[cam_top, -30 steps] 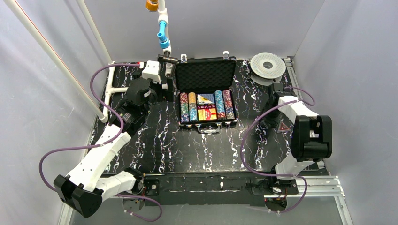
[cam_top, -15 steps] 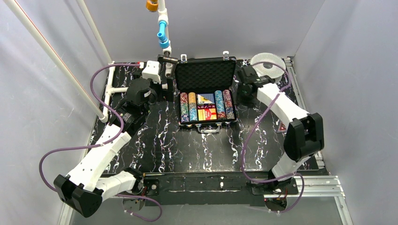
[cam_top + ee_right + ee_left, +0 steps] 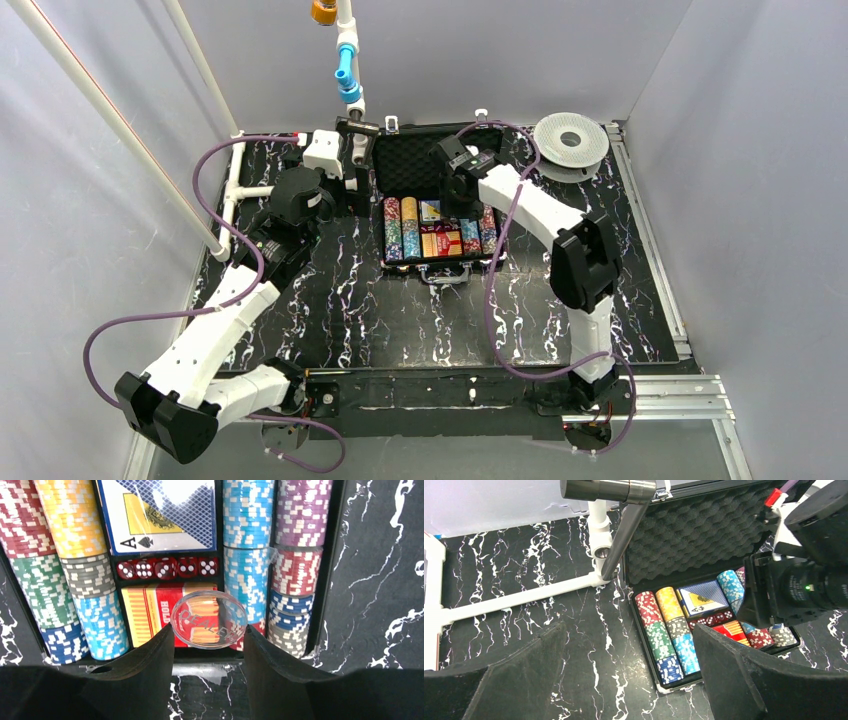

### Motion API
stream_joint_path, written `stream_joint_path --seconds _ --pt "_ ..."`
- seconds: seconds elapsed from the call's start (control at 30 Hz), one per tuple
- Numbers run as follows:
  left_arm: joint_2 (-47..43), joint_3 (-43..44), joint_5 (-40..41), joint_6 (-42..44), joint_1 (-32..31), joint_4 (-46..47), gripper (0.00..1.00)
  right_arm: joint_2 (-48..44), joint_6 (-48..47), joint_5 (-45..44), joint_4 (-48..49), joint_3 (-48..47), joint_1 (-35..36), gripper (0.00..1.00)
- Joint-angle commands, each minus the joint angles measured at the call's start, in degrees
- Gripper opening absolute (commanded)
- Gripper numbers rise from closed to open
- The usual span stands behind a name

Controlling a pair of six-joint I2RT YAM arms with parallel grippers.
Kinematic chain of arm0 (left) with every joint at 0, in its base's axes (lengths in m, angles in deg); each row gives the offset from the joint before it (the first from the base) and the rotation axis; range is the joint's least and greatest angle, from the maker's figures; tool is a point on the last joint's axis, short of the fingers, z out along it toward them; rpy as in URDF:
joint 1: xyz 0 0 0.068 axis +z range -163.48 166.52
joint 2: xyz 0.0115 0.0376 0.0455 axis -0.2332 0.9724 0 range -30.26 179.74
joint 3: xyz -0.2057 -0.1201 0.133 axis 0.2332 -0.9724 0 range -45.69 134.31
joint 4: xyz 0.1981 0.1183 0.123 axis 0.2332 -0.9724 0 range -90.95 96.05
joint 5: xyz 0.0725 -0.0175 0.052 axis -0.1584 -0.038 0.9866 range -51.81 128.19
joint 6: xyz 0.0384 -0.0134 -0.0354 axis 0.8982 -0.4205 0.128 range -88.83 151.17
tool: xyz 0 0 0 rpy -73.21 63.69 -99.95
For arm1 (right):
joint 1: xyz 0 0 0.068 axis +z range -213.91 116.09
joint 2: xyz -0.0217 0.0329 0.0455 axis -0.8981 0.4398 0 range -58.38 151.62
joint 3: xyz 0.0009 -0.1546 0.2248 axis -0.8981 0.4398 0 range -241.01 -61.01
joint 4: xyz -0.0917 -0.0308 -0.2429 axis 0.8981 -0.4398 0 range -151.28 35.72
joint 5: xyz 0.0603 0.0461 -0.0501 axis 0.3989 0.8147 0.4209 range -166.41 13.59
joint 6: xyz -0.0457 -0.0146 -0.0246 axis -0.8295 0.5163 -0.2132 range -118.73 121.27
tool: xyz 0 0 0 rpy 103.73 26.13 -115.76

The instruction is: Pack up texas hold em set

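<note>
While the right gripper [image 3: 209, 630] pinches a clear round "DEALER" disc [image 3: 208, 619] low over the open black foam-lined briefcase [image 3: 437, 160], the left gripper [image 3: 629, 630] hangs spread wide just left of it. Briefcase lies far-centre on the black marbled table [image 3: 350, 300]. Inside it: multicoloured chip rows [image 3: 250, 540], red dice [image 3: 166, 568], blue-backed card deck [image 3: 157, 517].

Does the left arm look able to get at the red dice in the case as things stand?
Probably not cleanly. The left gripper is open beside the case, but the right gripper, holding a clear dealer button, hangs over the case's middle, close by the dice.
</note>
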Motion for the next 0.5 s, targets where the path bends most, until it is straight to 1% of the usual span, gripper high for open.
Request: stream_joint_path --seconds 0.0,0.47 --pt "-0.5 -0.4 1.3 0.4 -0.3 0.8 1.0 2.4 1.3 -2.3 2.5 -4.2 0.5 0.01" --pt "-1.1 -0.6 2.0 0.5 -0.3 1.1 1.0 11.1 0.3 -7.4 5.1 -11.6 1.6 0.02"
